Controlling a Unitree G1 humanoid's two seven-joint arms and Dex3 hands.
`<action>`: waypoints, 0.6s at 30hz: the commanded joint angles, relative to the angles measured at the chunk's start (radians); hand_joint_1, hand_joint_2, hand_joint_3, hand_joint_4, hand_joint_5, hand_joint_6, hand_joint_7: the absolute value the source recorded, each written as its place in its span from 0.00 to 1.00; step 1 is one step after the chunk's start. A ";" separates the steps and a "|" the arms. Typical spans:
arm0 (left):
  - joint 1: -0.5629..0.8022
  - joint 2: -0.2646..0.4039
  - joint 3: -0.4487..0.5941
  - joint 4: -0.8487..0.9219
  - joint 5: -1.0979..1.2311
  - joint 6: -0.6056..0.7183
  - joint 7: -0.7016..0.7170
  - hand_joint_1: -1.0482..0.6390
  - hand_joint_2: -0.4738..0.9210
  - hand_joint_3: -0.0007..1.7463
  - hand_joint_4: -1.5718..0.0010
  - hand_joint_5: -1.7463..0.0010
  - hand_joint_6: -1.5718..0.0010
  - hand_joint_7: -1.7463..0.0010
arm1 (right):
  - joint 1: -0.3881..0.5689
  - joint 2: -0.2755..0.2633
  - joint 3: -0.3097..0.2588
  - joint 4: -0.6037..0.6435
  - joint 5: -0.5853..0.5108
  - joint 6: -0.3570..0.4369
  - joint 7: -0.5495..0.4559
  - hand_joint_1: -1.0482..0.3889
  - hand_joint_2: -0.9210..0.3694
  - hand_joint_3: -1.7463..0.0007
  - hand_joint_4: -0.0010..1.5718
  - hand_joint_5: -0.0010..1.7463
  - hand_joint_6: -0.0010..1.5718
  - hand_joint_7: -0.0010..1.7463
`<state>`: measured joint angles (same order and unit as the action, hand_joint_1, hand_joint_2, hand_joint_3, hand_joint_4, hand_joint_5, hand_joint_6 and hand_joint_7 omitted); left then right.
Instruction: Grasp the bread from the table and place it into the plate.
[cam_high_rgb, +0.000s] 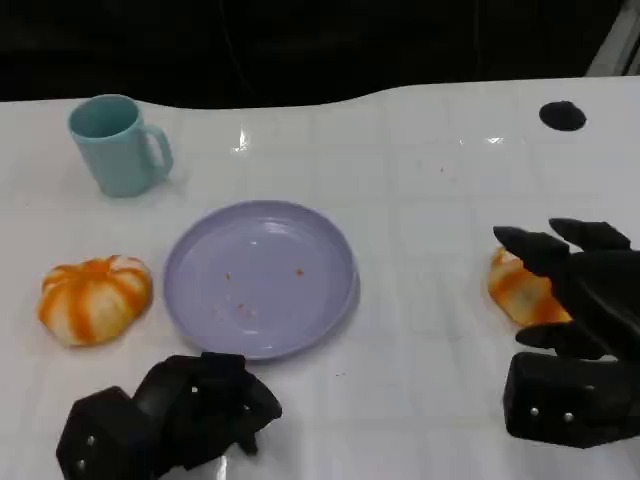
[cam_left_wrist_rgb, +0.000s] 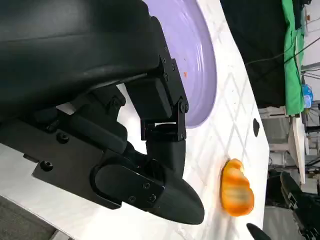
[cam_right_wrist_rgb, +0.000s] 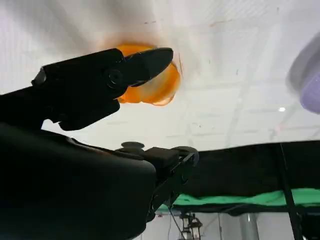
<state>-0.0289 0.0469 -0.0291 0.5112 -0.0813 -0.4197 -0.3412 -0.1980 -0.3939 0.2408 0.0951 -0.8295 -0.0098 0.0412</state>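
Right hand (cam_high_rgb: 572, 330): fingers spread, over bread (cam_high_rgb: 516, 287) at 3 o'clock of plate (cam_high_rgb: 262, 278)
Left hand (cam_high_rgb: 170, 415): fingers curled in, empty

Bread (cam_high_rgb: 518, 290) near the table's (cam_high_rgb: 430, 200) right edge, partly hidden behind the right hand (cam_high_rgb: 575, 300); contact between fingers and bread impossible to tell. Right hand cut off by the picture's right edge, left hand (cam_high_rgb: 170, 415) by the bottom edge. Plate (cam_right_wrist_rgb: 306, 80) blurred and cropped in the right wrist view. Small black mark (cam_high_rgb: 562, 115) at the far right corner, unidentifiable.
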 joint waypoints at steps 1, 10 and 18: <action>0.011 0.011 0.006 -0.006 -0.002 0.000 -0.001 0.04 0.98 0.00 0.38 0.18 0.22 0.56 | -0.055 -0.013 0.031 0.028 -0.019 0.053 0.046 0.48 0.10 1.00 0.00 0.15 0.16 0.01; 0.015 0.008 0.006 -0.014 0.001 0.007 0.006 0.03 0.98 0.00 0.38 0.18 0.22 0.56 | -0.156 0.004 0.084 0.188 -0.010 0.105 0.059 0.55 0.10 1.00 0.01 0.13 0.15 0.00; 0.020 0.009 0.006 -0.019 0.005 0.005 0.011 0.03 0.98 0.00 0.37 0.18 0.22 0.56 | -0.225 0.012 0.107 0.321 0.010 0.116 0.040 0.56 0.09 1.00 0.02 0.10 0.13 0.00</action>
<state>-0.0207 0.0438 -0.0289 0.5012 -0.0810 -0.4184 -0.3409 -0.3998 -0.3796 0.3413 0.3833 -0.8321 0.1038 0.0949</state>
